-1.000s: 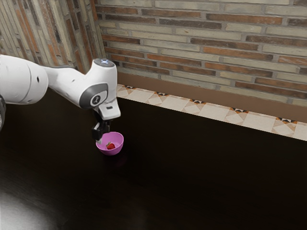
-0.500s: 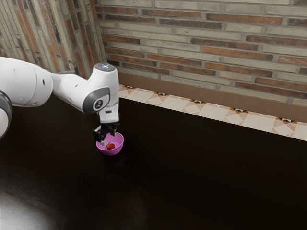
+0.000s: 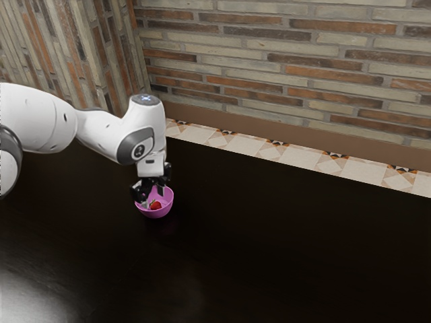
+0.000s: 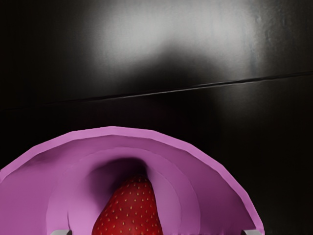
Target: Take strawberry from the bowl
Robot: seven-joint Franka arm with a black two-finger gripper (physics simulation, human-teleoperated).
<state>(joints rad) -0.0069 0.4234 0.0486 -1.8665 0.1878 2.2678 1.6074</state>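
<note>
Black tabletop (image 3: pixel 283 256), pink bowl (image 3: pixel 156 213) on it. Strawberry (image 4: pixel 130 210) inside, below gripper (image 3: pixel 153 198): fingers wide, nothing gripped. Its visible length runs crosswise to the finger line, nearer one fingertip; likely centre, lower, pinch. Brick wall (image 3: pixel 269 67) behind.

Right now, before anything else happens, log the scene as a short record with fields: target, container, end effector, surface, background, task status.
target: red strawberry, inside the bowl
container: pink bowl, upright, round, open-topped
end effector: black two-finger gripper, at the bowl, fingers open, one to each side of the strawberry, gripping nothing
surface: dark, glossy table under the bowl
background: brick wall, with a patterned tile strip along the table's far edge
task status: strawberry not yet taken out
</note>
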